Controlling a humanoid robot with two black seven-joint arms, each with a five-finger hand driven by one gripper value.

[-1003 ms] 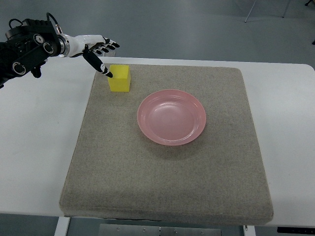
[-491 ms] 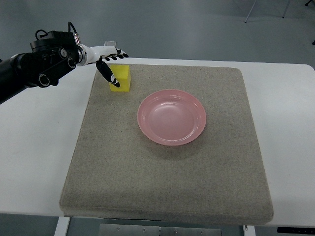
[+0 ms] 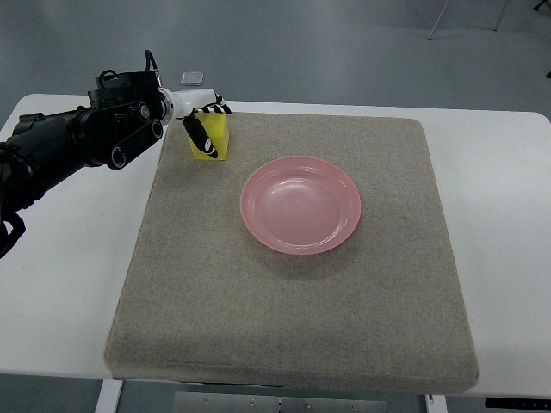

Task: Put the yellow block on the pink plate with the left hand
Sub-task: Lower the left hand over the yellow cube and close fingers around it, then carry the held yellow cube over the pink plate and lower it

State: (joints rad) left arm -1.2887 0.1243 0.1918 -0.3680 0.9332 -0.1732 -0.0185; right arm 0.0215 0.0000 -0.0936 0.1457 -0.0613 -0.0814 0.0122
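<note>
Left hand (image 3: pixel 204 123) over the yellow block (image 3: pixel 213 138), at the far-left corner of the grey mat (image 3: pixel 293 292). Thumb (image 3: pixel 201 138) angled down across the block's left-front face, apparently touching it; other fingers (image 3: pixel 217 109) curled over the block's far top edge. Half closed around the block, though whether the grip is firm cannot be told. Block standing on the mat, not lifted, its near faces plainly visible and the top partly covered by the fingers. Black forearm (image 3: pixel 77 146) reaching in from the left edge across the white bench (image 3: pixel 69 258).

Pink plate (image 3: pixel 300 204) near the middle of the mat, to the right of the block and nearer the camera, clearly apart from it. Nothing resting in the plate.

Compared with half a second ago: arm pushed further into view and further right, hand now down onto the block where it had been just reaching its left edge. A second ago, fingers spread and held clear to the upper left of the block, only the thumb tip near it. Block and plate in the same places throughout.
</note>
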